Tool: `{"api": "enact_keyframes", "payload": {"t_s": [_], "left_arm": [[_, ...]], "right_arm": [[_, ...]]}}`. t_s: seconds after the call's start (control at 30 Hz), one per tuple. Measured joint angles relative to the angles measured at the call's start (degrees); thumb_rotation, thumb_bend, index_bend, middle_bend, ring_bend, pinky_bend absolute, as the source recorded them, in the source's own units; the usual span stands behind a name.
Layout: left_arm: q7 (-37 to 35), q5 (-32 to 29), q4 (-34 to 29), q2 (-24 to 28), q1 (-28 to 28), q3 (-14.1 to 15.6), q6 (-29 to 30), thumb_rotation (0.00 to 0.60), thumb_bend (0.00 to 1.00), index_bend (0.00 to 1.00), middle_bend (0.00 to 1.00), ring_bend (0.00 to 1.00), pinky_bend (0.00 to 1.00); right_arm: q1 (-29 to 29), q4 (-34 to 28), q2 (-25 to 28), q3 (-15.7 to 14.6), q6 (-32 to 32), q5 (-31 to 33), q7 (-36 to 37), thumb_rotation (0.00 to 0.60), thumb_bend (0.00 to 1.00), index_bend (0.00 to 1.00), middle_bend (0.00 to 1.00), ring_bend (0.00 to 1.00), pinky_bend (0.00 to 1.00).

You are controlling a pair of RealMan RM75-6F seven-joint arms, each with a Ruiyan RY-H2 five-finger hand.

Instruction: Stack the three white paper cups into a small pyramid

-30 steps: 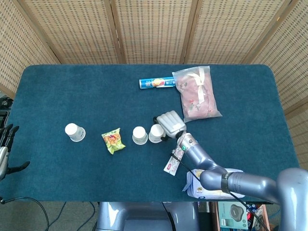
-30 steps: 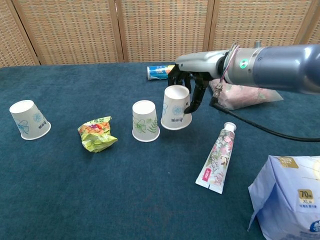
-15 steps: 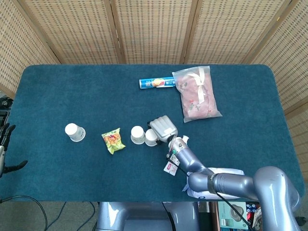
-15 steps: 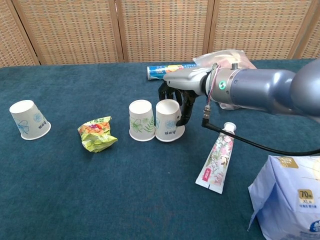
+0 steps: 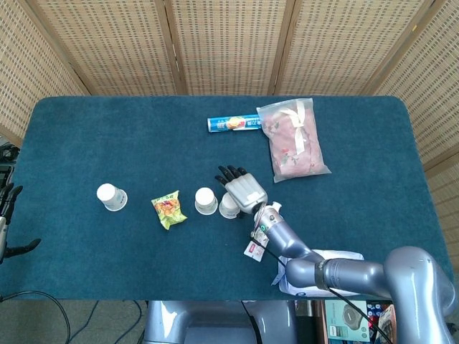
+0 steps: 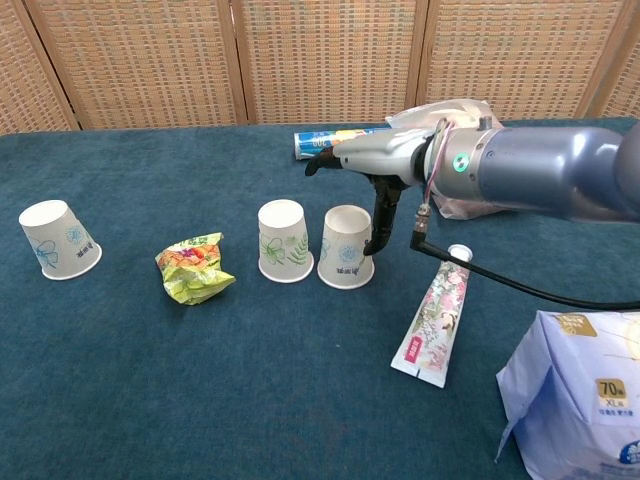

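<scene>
Two white paper cups stand upside down side by side at the table's middle, one on the left (image 6: 285, 254) (image 5: 206, 201) and one on the right (image 6: 346, 247) (image 5: 229, 208). A narrow gap separates them. The third cup (image 6: 57, 239) (image 5: 111, 197) stands upside down far to the left. My right hand (image 6: 365, 160) (image 5: 242, 188) hovers just over the right cup with its fingers stretched out, holding nothing; its thumb hangs down by that cup's right side. My left hand (image 5: 7, 211) shows at the left edge off the table, fingers apart and empty.
A crumpled green and yellow snack packet (image 6: 193, 268) lies between the far cup and the pair. A floral tube (image 6: 432, 315) lies right of the cups, with a blue-white pack (image 6: 575, 390) at the front right. A blue roll (image 5: 233, 124) and a pink bag (image 5: 294, 140) lie behind.
My right hand has set its cup down beside the other cup, let go of it and spread its fingers. The left arm has barely moved.
</scene>
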Motion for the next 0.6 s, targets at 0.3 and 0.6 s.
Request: {"api": "enact_keyframes", "payload": {"t_s": [0.3,0.6], "left_arm": [[-0.76,1.03,-0.03,0.20,0.09,0.44,0.16,0.600,0.14,0.00,0.00,0.00,0.00],[-0.88,5.37,0.83,0.44,-2.34,1.53,-2.45,0.600,0.14,0.00,0.00,0.00,0.00]], "right_arm": [[-6.06,-6.75,8.78,-0.78,5.88,-9.24,6.37,0.600,0.13,0.09,0.01,0.00,0.01],[-20.41,-5.39,17.51,-8.23,23.69,-34.21,20.26,0.600,0.01,0.01,0.00,0.00,0.00]]}}
